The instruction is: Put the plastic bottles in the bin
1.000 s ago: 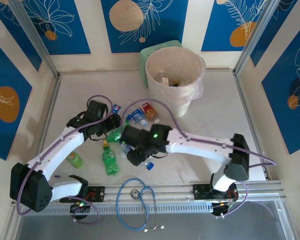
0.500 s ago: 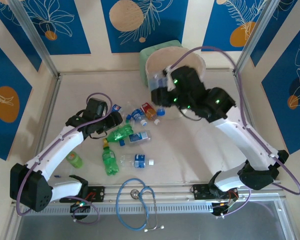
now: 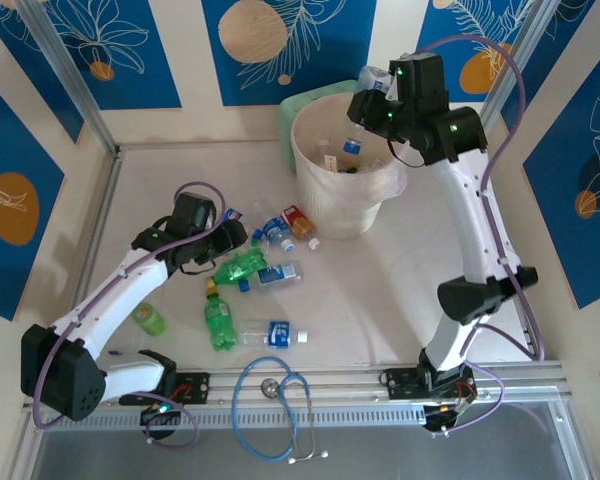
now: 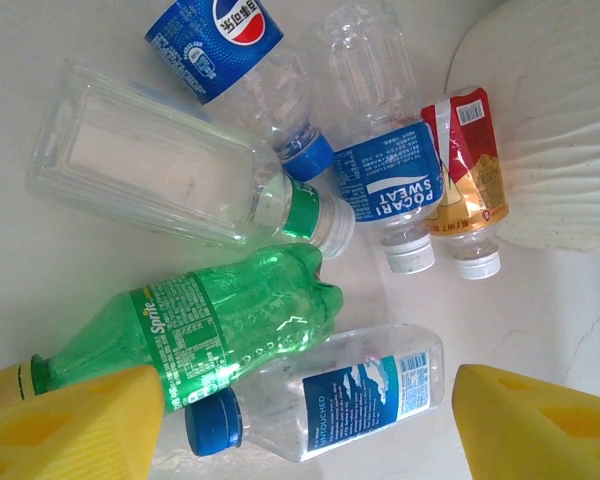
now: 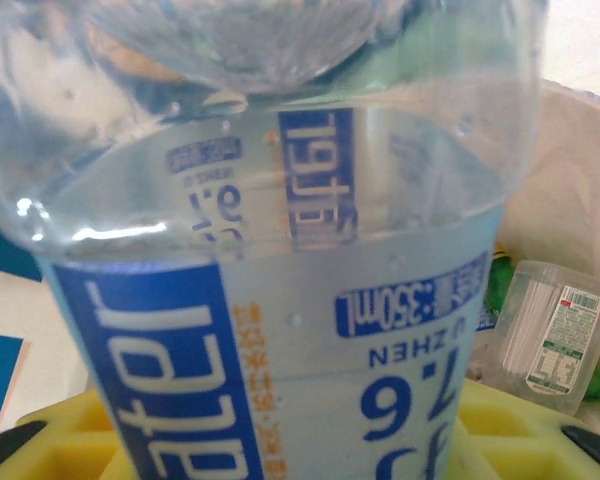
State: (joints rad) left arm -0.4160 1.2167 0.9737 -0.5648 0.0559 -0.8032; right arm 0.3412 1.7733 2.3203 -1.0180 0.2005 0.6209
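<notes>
**Bottles, plastic: table, bin and my right gripper.**

Right gripper [image 5: 300, 445]: closed, as far as I can judge, on one clear blue-label bottle [image 5: 280, 300]. It sits between my yellow pads [image 5: 70, 440], high over the bin [image 3: 325, 200].

Left gripper [image 4: 300, 430]: fingers spread wide and empty, hanging above the Sprite bottle [image 4: 210, 330] and the blue-cap bottle [image 4: 325, 395] that touches it.

Handling, my estimate:
- They look empty, so very light.
- The thin walls should dent under a squeeze.
- The bodies are slick and round, so likely to roll. The square one should lie steady.
- Take each across mid-body at the label, fingers square to the long axis. Avoid the neck and cap.

Count on the table: nine.
- Green, three: the Sprite bottle, a second [image 3: 218, 320], and a small one [image 3: 150, 318] lying well apart.
- Clear with blue label, four: Pepsi [image 4: 225, 45], Pocari [image 4: 385, 185], the blue-cap bottle, and a loner [image 3: 275, 333] near the front.
- Clear and square with a green collar, one [image 4: 160, 165].
- Red-orange label, one [image 4: 467, 170], just beside the bin wall.

In my grip: one.

In the bin: at least one clear, white-label bottle [image 5: 550, 335]. The rest is too hidden to count.

Other: one stethoscope [image 3: 275, 400], and one green box [image 3: 315, 100] behind the bin.
</notes>
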